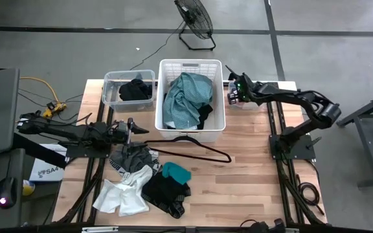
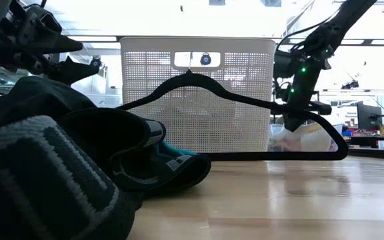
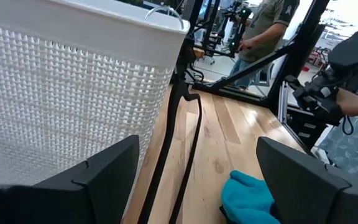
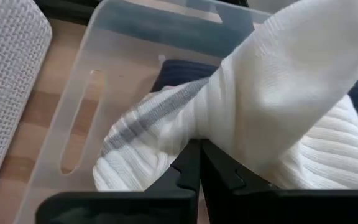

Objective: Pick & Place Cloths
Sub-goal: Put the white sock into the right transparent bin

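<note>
My right gripper point(image 1: 230, 92) hangs over a small clear bin point(image 4: 73, 106) to the right of the white basket point(image 1: 190, 68) and is shut on a white ribbed cloth point(image 4: 278, 93). A navy piece point(image 4: 173, 71) lies in that bin. My left gripper point(image 1: 131, 127) is open and hovers level just left of the basket, above the pile on the table: grey point(image 1: 132, 158), white point(image 1: 123, 195), black point(image 1: 164, 193) and bright teal point(image 1: 176, 171) cloths. A teal-green cloth point(image 1: 185, 97) fills the basket. A black cloth point(image 1: 135, 90) lies in the left clear bin. My right gripper pinches the white ribbed cloth at a bunched fold near its grey-striped part point(image 4: 185, 127), between the two shut fingers, coming from above and pointing down into the clear bin. The cloth bulges out on both sides of the fingers; whether its lower part rests in the bin I cannot tell.
A thin black wire hanger point(image 1: 196, 146) lies on the table in front of the basket, its hook toward the basket. A floor fan point(image 1: 195, 19) stands beyond the far edge. Bare wood lies right of the pile point(image 1: 245, 188). A person point(image 3: 260, 25) stands in the room.
</note>
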{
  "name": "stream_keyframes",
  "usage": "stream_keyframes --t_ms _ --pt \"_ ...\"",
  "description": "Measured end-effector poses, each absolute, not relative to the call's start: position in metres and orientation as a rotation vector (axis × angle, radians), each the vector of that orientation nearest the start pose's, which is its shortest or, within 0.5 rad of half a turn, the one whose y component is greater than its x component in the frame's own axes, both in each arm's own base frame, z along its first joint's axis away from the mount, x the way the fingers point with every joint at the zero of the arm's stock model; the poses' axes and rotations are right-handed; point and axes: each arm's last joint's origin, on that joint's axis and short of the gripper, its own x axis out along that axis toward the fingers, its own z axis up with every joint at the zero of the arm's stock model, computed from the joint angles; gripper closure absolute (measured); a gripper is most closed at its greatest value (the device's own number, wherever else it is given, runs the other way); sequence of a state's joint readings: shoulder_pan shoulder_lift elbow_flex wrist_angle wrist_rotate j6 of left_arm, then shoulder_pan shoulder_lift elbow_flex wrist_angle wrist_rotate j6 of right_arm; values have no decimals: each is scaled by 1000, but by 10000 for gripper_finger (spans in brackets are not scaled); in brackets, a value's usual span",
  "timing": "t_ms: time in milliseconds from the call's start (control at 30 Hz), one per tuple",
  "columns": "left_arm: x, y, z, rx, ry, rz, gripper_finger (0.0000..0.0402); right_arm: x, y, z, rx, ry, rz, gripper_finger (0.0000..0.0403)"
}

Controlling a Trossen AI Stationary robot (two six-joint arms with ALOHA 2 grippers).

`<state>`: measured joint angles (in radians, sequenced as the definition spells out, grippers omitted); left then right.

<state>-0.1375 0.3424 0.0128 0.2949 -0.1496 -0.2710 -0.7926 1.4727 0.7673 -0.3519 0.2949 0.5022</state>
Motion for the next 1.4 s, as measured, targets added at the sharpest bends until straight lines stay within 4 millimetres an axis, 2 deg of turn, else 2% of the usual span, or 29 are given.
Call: stream_keyframes --t_ms 133,567,867,1133,1400 --pt "118 -12 165 -269 43 18 83 181 -196 171 689 807 -1230 400" --pt "118 -12 165 -272 42 18 83 174 -190 198 658 690 -1237 400" --pt "118 -12 165 -280 41 18 83 168 -195 214 540 551 -1419 400" --pt "118 -12 165 -280 40 21 83 155 -212 202 599 559 -1534 400" --pt "118 -12 165 -280 41 20 83 159 -218 181 696 664 -1408 400"
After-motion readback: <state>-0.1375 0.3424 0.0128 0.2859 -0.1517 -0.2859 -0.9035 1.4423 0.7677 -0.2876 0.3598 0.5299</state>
